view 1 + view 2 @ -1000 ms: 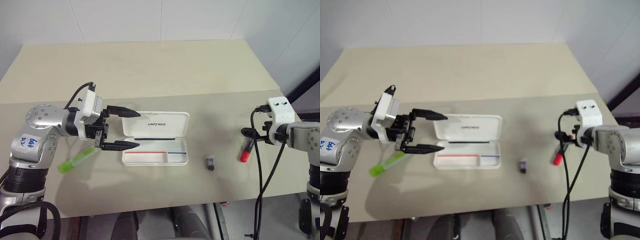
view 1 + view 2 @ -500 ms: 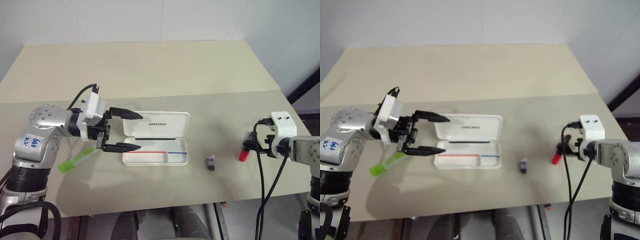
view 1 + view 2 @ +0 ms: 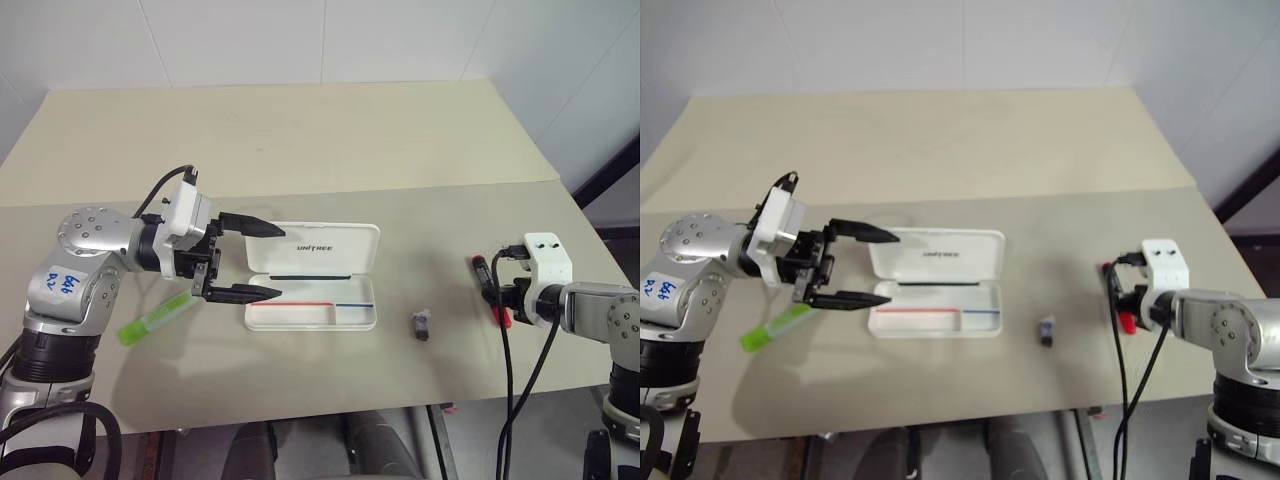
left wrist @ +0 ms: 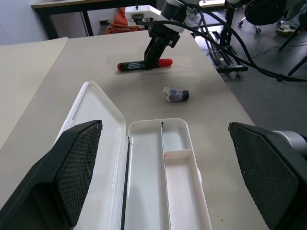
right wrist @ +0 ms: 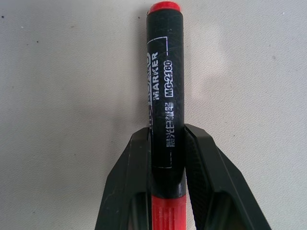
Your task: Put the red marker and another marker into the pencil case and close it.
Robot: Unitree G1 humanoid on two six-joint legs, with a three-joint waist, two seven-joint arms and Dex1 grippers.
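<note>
We see the red marker (image 5: pixel 164 96) lying flat on the counter (image 3: pixel 300 140) at the far right, with the right claw (image 5: pixel 168 143) clenched on its dark barrel, one black finger pressed to each side just above the red cap end. From the left wrist view the same marker (image 4: pixel 144 64) rests on the surface under that claw, the cap pointing off to the right. The case lies open near the middle of the counter, lid folded back flat with its printed word up, tray toward us showing a red-and-blue line. Between case and marker we find a small dark grey object (image 3: pixel 421 326), apart from both. The left claw (image 3: pixel 258 261) hangs released just beside the case's left end, fingers spread wide, holding nothing. The green highlighter (image 3: pixel 156 319) lies on the counter to the left of the case, below that arm
</note>
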